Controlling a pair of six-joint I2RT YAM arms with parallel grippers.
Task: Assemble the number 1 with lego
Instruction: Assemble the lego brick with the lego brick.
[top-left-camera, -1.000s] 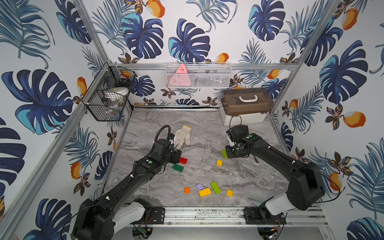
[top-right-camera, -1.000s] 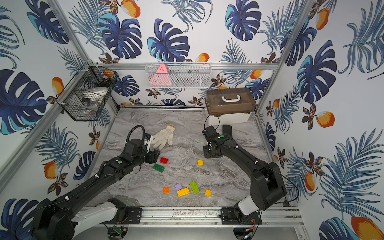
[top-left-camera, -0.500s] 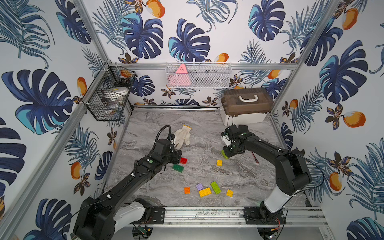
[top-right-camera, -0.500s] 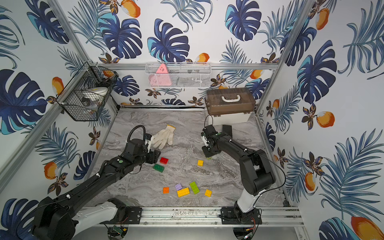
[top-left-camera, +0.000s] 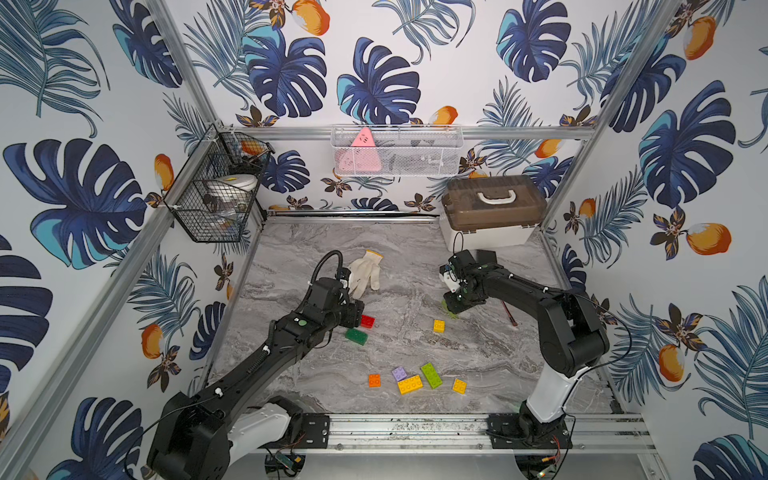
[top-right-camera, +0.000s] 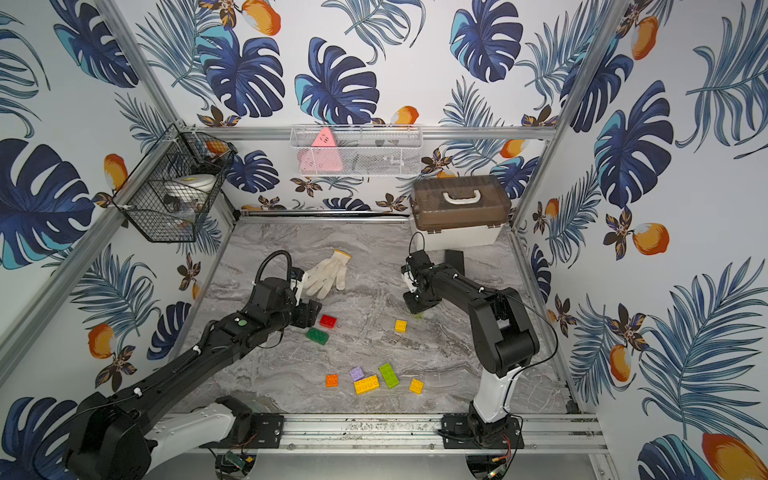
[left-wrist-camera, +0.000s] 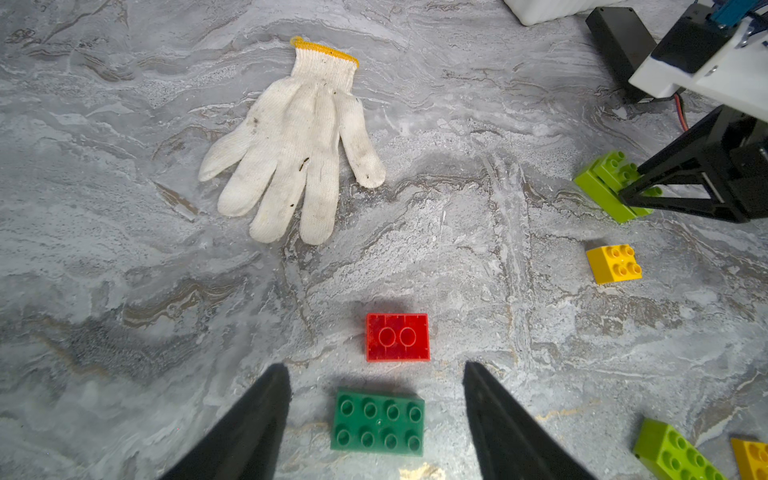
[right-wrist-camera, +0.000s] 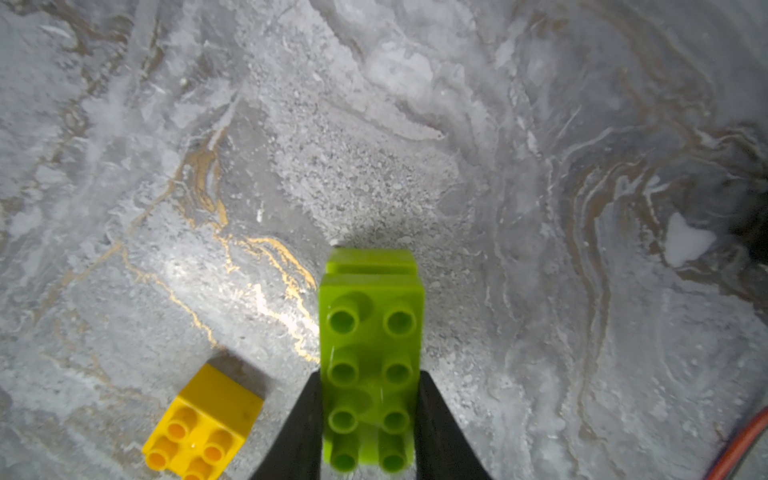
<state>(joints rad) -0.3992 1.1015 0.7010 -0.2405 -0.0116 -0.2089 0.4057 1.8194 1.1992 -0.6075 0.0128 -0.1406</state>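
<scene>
The right fingers (right-wrist-camera: 299, 432) are still gripping the lime brick (right-wrist-camera: 370, 361) as their arm is swinging inward. The left fingers (left-wrist-camera: 249, 424) are waiting wide, the dark green brick (left-wrist-camera: 377, 422) showing between them. The 1 is barely starting.

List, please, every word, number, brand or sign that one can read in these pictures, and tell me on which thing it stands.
No text can be read in any view.
On the pink triangle in the white mesh basket: small dark marks, too small to read.
On the lime green brick, the red brick and the dark green brick: no lettering can be made out.
</scene>
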